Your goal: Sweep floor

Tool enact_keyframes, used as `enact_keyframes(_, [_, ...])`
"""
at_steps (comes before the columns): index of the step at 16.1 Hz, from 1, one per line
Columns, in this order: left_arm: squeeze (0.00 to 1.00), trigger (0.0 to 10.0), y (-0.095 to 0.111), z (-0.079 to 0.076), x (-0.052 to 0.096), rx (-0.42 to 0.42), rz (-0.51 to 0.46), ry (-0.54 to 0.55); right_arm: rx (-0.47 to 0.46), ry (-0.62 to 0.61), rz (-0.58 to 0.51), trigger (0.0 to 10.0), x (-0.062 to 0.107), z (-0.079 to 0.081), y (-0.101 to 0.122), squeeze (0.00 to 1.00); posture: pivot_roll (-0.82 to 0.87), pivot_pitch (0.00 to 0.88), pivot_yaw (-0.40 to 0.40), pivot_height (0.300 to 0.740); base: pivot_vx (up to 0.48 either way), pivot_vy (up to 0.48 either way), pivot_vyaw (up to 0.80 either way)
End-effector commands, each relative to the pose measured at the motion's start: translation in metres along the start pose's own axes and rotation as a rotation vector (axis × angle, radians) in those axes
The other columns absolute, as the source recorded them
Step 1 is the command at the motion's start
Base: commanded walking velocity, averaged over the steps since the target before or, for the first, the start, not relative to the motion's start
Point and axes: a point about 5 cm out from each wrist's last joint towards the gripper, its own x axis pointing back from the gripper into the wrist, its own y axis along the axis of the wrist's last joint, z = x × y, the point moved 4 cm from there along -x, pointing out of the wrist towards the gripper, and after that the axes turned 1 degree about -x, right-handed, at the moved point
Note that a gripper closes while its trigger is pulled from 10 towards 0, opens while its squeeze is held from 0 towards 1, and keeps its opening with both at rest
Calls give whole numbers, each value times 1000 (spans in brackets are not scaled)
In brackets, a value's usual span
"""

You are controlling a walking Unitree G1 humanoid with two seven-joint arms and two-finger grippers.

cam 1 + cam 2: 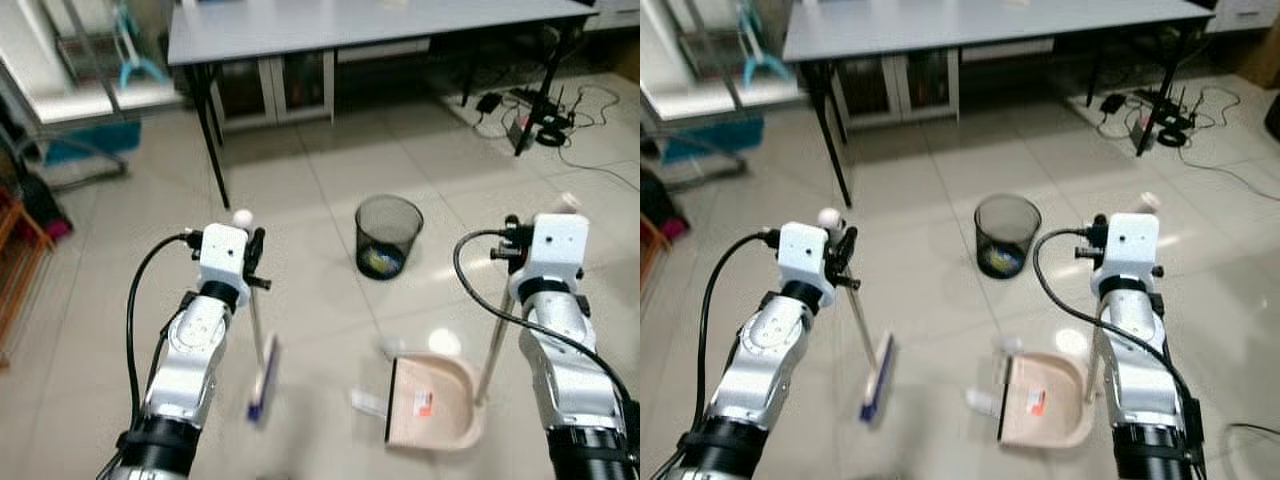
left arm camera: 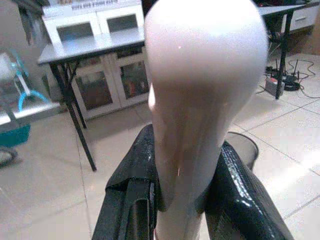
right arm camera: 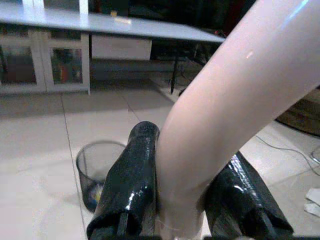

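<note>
1. Left eye view: the left tool point(image 1: 254, 262) pinches the thin handle of a broom point(image 1: 262, 385), whose blue-edged head hangs blurred just above the tiled floor point(image 1: 300, 200), in front of the left arm.
2. The right tool point(image 1: 512, 255) pinches the upright handle of a beige dustpan point(image 1: 435, 400), which rests on the floor with its dark front lip turned toward the broom head.
3. The broom head and the dustpan's lip stand apart, and a small pale scrap point(image 1: 366, 401) lies on the tiles between them, just beside the lip.
4. A black mesh wastebasket point(image 1: 388, 235) stands on the floor beyond the dustpan, between the two arms, with something yellow and blue at its bottom.
5. Left wrist view: both black fingers point(image 2: 132, 190) press against the pale rounded handle end, one on each side.
6. Right wrist view: the fingers point(image 3: 131, 185) clamp the curved pale dustpan handle the same way.
7. A small red-and-white label point(image 1: 424, 402) sits inside the dustpan; its writing is too small to read.
8. A grey surface point(image 1: 380, 25) on black legs stands behind the wastebasket, with cables point(image 1: 545, 115) on the floor at its right end.
</note>
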Motion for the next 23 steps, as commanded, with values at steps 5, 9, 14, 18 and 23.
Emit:
enact_keyframes(5, [0,10000,11,7,-4,-20,-44,26,6,25,-53,10000,-3,8,11,0,-30,4,44,740,0,-396,0])
enact_keyframes(9, [0,10000,12,11,-4,2,-49,64,7,23,-55,10000,-3,8,9,0,-34,3,42,740,0,-297,0])
enact_keyframes(14, [0,10000,13,16,-5,-4,-52,95,-3,26,-15,10000,1,11,-2,0,-32,4,42,740,0,0,0])
enact_keyframes(18, [0,10000,13,15,-5,-8,-49,93,-21,-9,1,10000,2,7,-8,0,-36,4,46,740,0,0,0])
enact_keyframes(23, [0,10000,11,7,-4,0,-53,51,-59,17,11,10000,4,11,-10,0,-36,0,39,740,0,0,0])
